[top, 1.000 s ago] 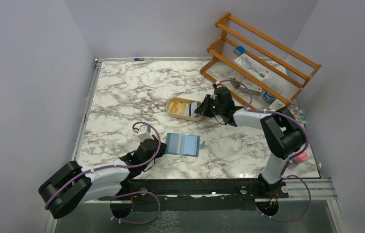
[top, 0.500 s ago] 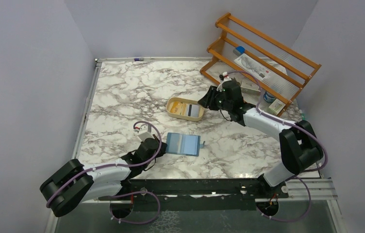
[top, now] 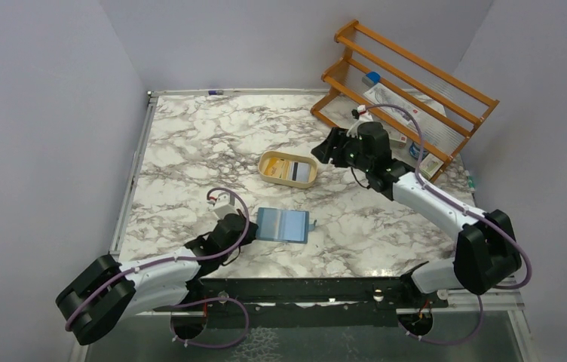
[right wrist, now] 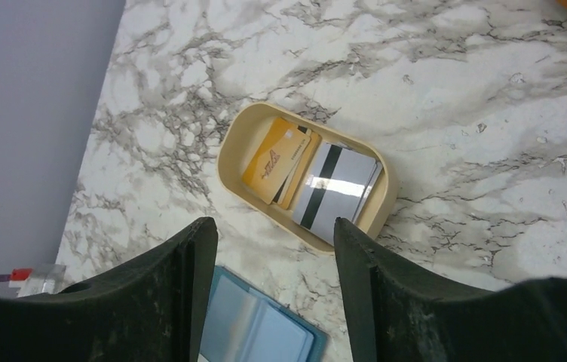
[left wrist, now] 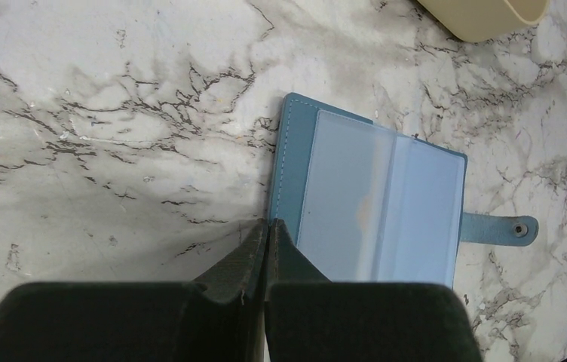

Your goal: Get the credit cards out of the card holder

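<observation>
Cards (right wrist: 269, 162) lie in dish (right wrist: 225, 162), print illegible. Holder (left wrist: 371, 204) open. Left gripper (left wrist: 267, 226) clenched at its edge; right gripper (right wrist: 273, 226) released, empty.

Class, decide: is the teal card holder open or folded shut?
Open: the card holder lies spread flat, inner pockets facing up, snap tab unfastened.

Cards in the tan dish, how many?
3 visible, all in the dish: orange card on top, second orange one under it, pale dark-striped card beside them; more may hide beneath.
</observation>
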`<state>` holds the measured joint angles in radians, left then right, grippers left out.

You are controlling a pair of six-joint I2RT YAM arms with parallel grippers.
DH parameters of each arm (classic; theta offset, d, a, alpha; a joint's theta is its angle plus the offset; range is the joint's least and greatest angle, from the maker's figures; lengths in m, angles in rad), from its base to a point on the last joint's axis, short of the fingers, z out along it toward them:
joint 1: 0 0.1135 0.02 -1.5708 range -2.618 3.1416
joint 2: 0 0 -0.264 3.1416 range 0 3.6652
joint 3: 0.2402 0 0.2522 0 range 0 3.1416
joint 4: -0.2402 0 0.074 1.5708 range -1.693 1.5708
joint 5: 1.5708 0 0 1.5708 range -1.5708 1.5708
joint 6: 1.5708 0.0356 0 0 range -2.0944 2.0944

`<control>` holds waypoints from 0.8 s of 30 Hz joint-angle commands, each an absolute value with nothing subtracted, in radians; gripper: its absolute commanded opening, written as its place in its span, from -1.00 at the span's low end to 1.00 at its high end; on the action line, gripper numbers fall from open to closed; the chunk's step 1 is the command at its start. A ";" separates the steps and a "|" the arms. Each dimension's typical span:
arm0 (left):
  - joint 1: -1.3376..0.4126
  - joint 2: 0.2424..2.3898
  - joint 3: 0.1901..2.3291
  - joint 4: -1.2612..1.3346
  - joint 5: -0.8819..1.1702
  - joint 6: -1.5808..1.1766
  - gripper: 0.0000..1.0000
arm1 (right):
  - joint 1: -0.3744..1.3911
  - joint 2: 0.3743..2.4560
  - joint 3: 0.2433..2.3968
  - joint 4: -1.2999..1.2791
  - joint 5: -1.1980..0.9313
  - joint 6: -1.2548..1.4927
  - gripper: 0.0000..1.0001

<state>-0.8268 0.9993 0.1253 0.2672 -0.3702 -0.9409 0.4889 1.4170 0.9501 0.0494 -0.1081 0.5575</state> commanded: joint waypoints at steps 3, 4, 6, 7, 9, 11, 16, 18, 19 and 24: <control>-0.827 0.978 0.202 0.146 -0.363 -0.902 -1.00 | 0.485 1.286 0.899 0.032 -0.187 0.546 0.29; -0.829 0.978 0.212 0.136 -0.363 -0.898 -1.00 | 0.486 1.269 0.877 0.039 -0.202 0.551 0.29; -0.829 0.979 0.237 0.113 -0.367 -0.891 -1.00 | 0.503 1.237 0.831 0.046 -0.230 0.561 0.29; -0.830 0.981 0.251 0.102 -0.370 -0.885 -1.00 | 0.519 1.228 0.809 0.045 -0.232 0.566 0.30; -0.833 0.984 0.274 0.086 -0.377 -0.881 -1.00 | 0.557 1.225 0.765 0.054 -0.242 0.585 0.29; -0.842 0.990 0.292 0.086 -0.376 -0.888 -1.00 | 0.618 1.239 0.729 0.074 -0.224 0.607 0.29; -0.898 1.017 0.332 0.086 -0.401 -0.936 -1.00 | 0.788 1.312 0.724 0.100 -0.135 0.641 0.29; -0.927 1.016 0.341 0.084 -0.422 -0.956 -1.00 | 0.809 1.344 0.720 0.121 -0.142 0.665 0.30; -0.940 1.012 0.343 0.082 -0.432 -0.967 -1.00 | 0.817 1.354 0.720 0.130 -0.140 0.669 0.32; -0.999 1.009 0.358 0.061 -0.476 -1.010 -1.00 | 0.857 1.414 0.738 0.129 -0.081 0.667 0.39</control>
<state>-0.9592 1.0138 0.3237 0.0864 -0.4099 -0.9615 0.8326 1.3743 0.7174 0.0925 -0.1558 0.6514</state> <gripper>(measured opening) 0.005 0.685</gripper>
